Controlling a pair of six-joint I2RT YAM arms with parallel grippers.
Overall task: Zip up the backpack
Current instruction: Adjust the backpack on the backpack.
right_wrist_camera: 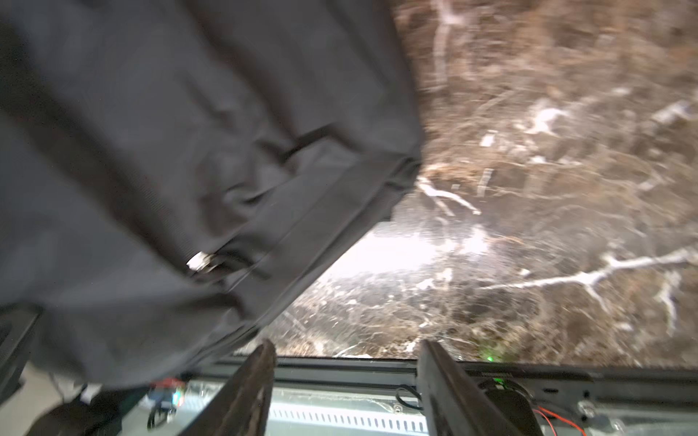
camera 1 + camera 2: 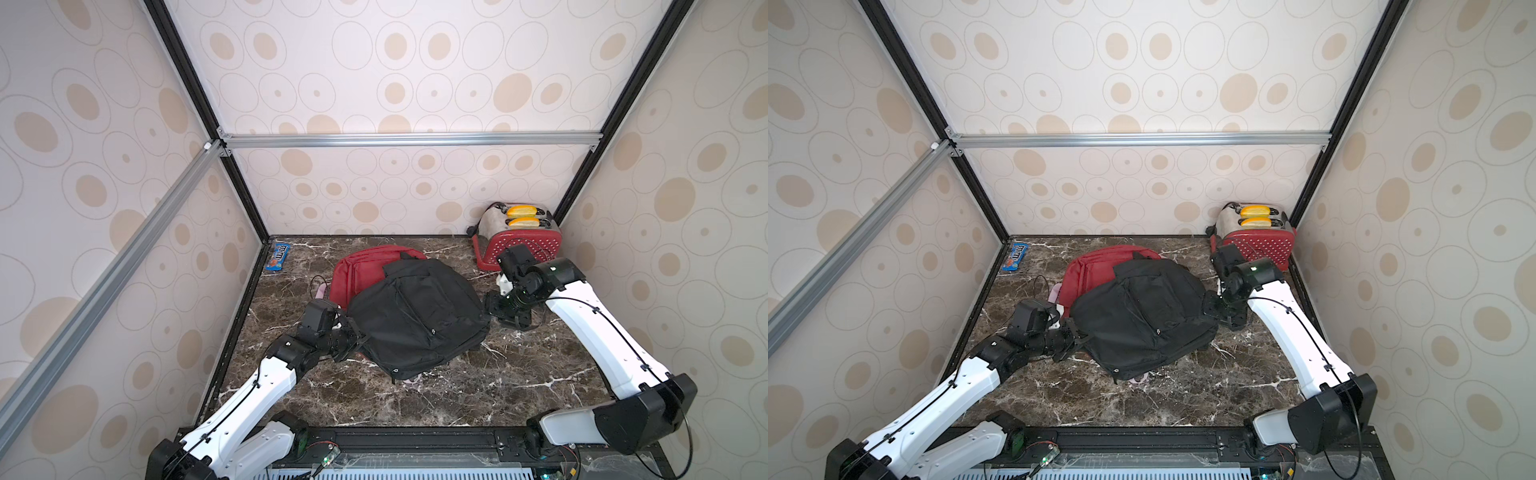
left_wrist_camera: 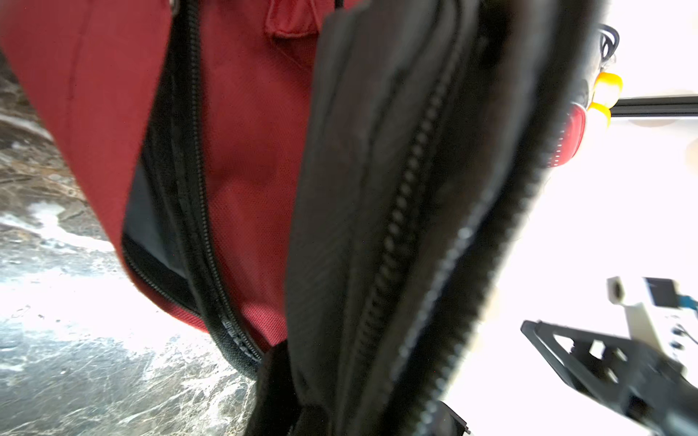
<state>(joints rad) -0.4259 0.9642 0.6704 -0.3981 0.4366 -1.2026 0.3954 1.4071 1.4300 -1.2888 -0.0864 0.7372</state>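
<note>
Surface: dark brown marble-patterned tabletop [image 2: 519,374], enclosed by walls papered with beige ovals and framed in aluminium rails.

Item 1 – black backpack [image 2: 415,316]: lies in the middle of the tabletop, front panel up, overlapping the near part of item 2. The left wrist view shows a line of its zip teeth [image 3: 400,226] running along the raised edge. The right wrist view shows a small metal zip pull [image 1: 200,260] on a side seam, blurred.

Item 2 – red backpack [image 2: 361,270]: under and behind the black one, its far-left part exposed. Up close its zip gapes, showing dark lining.

Item 3 – red toaster [image 2: 523,245]: far right corner, two yellow buns [image 2: 521,216] in the slots.

Item 4 – blue candy packet [image 2: 279,257]: far left corner, flat against the wall edge.

Left gripper [image 2: 353,334]: at the near-left edge of the black backpack, jaws closed, with the bag's fabric gathered into them.

Right gripper [image 1: 345,353]: just beside the black backpack's right edge, low over the tabletop. Its two fingers stand apart with nothing between them and hold nothing.
</note>
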